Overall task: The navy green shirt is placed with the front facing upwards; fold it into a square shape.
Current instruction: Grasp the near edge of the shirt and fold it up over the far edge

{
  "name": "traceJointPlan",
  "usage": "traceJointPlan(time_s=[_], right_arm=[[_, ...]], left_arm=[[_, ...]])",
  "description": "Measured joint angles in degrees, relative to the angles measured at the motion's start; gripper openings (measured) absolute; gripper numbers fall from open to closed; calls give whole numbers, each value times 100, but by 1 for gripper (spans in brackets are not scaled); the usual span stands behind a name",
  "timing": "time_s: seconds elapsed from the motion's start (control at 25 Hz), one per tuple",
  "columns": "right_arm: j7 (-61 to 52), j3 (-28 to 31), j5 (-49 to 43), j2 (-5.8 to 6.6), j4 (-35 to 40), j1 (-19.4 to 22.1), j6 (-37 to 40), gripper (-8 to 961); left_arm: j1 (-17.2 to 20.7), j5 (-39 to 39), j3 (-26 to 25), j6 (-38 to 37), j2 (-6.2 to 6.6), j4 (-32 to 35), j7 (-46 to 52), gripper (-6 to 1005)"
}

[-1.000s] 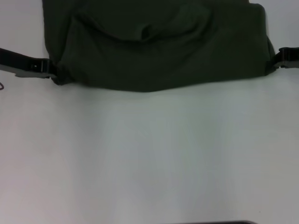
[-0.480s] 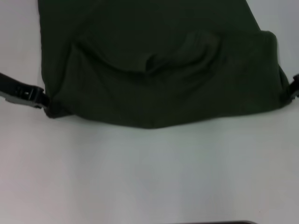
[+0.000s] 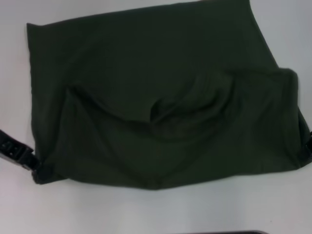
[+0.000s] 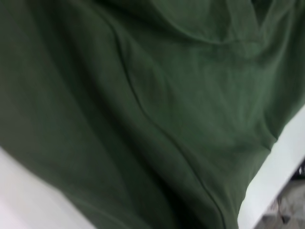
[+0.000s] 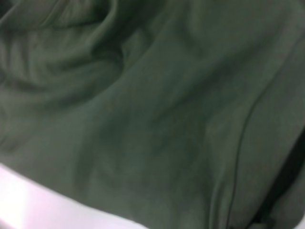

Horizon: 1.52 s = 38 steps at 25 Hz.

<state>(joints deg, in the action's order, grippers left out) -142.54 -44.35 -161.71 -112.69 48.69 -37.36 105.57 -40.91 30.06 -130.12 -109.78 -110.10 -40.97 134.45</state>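
The navy green shirt (image 3: pixel 156 107) lies on the white table (image 3: pixel 161 209) with its plain green side up and a folded layer sagging in a crease across its middle. At the shirt's near left corner, my left gripper (image 3: pixel 30 165) is shut on the cloth. My right gripper (image 3: pixel 308 142) grips the near right corner at the picture's edge, mostly cut off. Green fabric fills the left wrist view (image 4: pixel 143 109) and the right wrist view (image 5: pixel 157 114). No lettering or label shows.
Bare white table runs along the near side of the shirt. A dark object's edge (image 3: pixel 224 232) shows at the very bottom of the head view.
Both grippers have pulled the folded edge of the shirt toward me over the last second. Much more of the shirt now shows in the head view.
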Motion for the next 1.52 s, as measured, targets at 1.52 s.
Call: traceJointPlan(time_s=[1.52], right_arm=[[72, 923, 3665, 943, -19, -181, 315, 28]], left_arm=[[-79, 546, -2436, -182, 563, 497, -1635, 40]])
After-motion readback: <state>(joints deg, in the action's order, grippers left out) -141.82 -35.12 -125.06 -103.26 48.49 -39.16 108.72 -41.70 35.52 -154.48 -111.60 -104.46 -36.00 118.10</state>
